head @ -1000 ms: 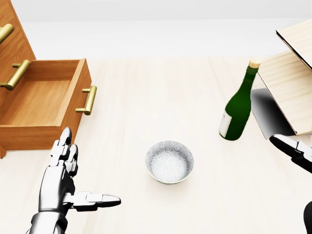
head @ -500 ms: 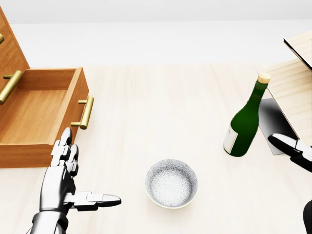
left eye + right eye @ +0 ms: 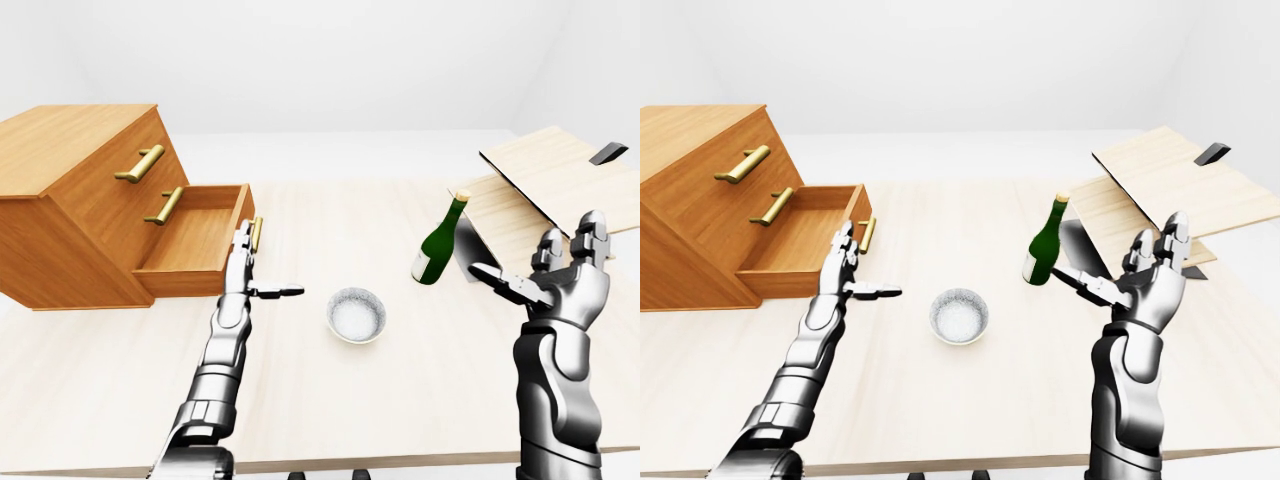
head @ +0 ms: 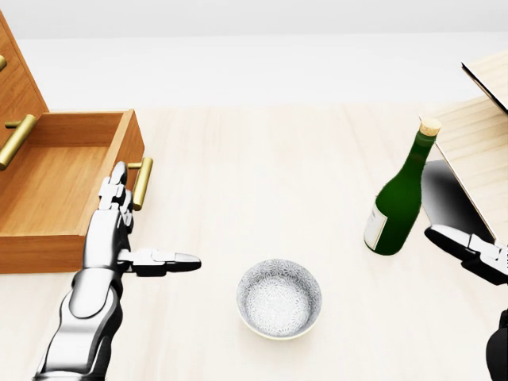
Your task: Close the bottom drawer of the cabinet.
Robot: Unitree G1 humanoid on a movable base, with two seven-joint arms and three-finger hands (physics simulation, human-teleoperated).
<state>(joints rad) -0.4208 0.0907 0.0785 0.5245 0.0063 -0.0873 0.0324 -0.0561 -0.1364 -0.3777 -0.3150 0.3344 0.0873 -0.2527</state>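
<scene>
The wooden cabinet (image 3: 70, 195) stands at the left of the table. Its bottom drawer (image 4: 55, 178) is pulled out wide and looks empty, with a brass handle (image 4: 141, 183) on its front. My left hand (image 4: 127, 226) is open, fingers flat and thumb stuck out to the right. Its fingertips (image 4: 117, 173) reach the drawer front's right corner, just left of the handle; I cannot tell whether they touch. My right hand (image 3: 560, 272) is open and raised at the right, holding nothing.
A white bowl (image 4: 279, 300) sits mid-table, right of my left hand. A green bottle (image 4: 399, 194) with a cork stands upright at the right. Pale wooden boards (image 3: 545, 180) lie stacked and tilted at the far right. The cabinet's two upper drawers are shut.
My left hand has moved up from the lower left to the drawer's front corner by the handle. The view shifted a little a second ago, then held still. My right hand has barely moved.
</scene>
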